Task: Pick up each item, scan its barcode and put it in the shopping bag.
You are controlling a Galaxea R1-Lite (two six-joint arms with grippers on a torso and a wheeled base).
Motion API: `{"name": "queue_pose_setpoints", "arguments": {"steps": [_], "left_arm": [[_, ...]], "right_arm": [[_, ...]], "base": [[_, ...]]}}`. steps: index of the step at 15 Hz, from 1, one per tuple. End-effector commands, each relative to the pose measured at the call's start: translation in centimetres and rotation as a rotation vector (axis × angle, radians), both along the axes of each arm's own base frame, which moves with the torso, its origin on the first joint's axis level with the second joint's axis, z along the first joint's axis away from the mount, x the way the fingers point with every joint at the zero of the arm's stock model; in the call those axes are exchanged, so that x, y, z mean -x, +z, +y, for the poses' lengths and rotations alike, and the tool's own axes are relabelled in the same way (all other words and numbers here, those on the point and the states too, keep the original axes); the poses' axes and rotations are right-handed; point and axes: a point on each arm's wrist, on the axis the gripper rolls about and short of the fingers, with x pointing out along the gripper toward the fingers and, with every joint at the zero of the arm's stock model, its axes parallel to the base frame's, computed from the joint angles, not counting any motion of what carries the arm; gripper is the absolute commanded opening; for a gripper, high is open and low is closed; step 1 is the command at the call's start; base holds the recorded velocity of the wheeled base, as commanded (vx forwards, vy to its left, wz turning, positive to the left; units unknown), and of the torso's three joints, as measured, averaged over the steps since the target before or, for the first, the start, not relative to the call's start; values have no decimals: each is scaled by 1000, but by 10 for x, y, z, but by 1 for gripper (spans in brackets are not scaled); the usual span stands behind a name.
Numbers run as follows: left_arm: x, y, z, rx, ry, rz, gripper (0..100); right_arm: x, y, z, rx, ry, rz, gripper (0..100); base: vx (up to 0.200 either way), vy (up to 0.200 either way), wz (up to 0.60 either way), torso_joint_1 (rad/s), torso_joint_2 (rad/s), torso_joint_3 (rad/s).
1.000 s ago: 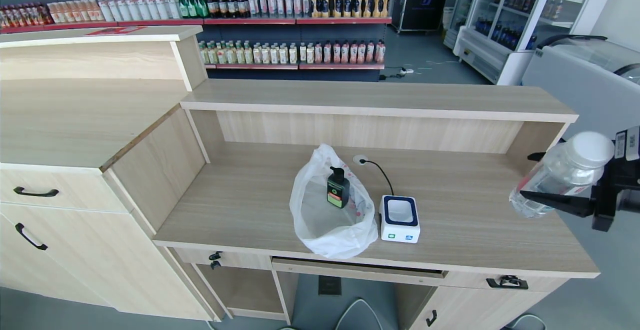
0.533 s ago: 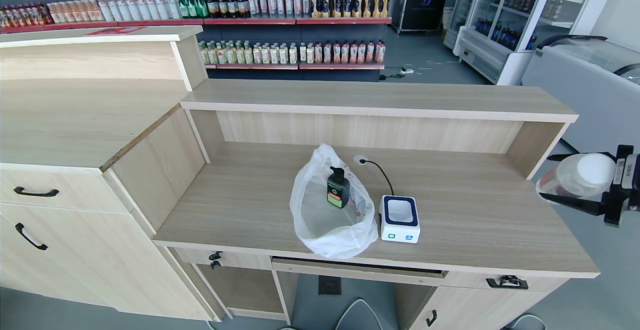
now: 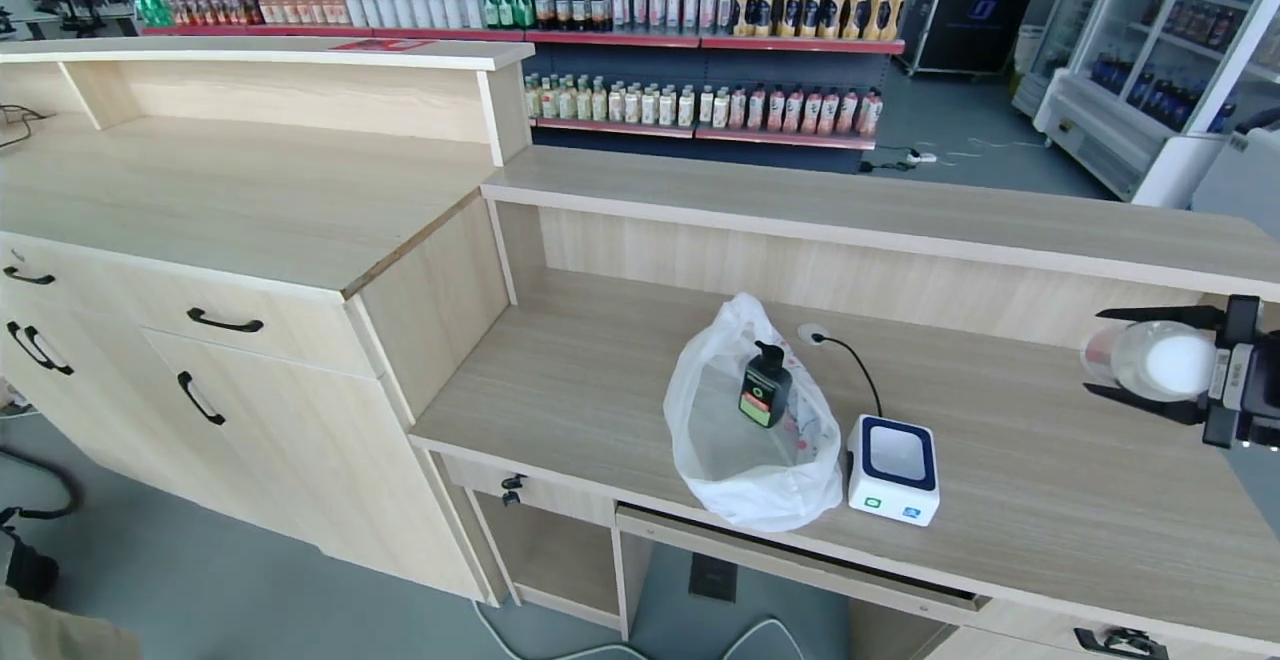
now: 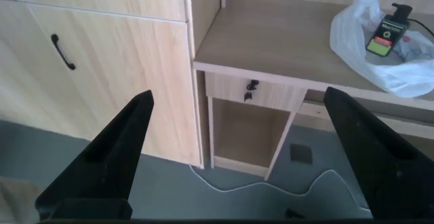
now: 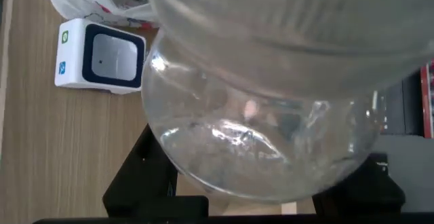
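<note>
Clamping a clear plastic bottle [image 3: 1150, 360], the right gripper [image 3: 1098, 353] sits at the far right edge of the head view, one black finger above it and one below. The bottle lies sideways in the grip, its round white cap facing the camera, held up off the pale woodgrain counter [image 3: 1050, 460]. The right wrist view shows its rounded see-through body [image 5: 258, 136], ribbed rings and lots of shiny glare.

Lower centre of the head frame is the shopping bag [image 3: 700, 430]: thin, crinkly, translucent white plastic with its mouth slumped open. A black pump bottle [image 3: 765, 392] with a green and red label stands upright inside. Just right of the bag is a boxy white scanner [image 3: 893, 470] with a dark blue frame round its glassy window. A thin black cable [image 3: 858, 368] curls from it up to a round port in the counter.

The left gripper [image 4: 239, 96] has its two black wedge-shaped fingers spread wide with nothing between them, out over the grey floor in front of the cabinet.
</note>
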Motion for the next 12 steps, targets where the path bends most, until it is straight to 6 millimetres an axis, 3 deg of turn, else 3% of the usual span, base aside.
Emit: {"name": "queue_pose_setpoints", "arguments": {"steps": [1,2,6,12], "left_arm": [[0,0,0,0,1,1,100],[0,0,0,0,1,1,100],[0,0,0,0,1,1,100],[0,0,0,0,1,1,100]], "right_arm": [[-9,-13,-1,-9,12,24,0],[-20,-28,8,-32,58,69,0],[-39,-62,12,-59,102,163,0],[-55,-88,2,37,159,116,0]], "base": [[0,0,600,2,-2,2],[0,0,600,2,2,-2],[0,0,0,0,0,0],[0,0,0,0,0,0]]}}
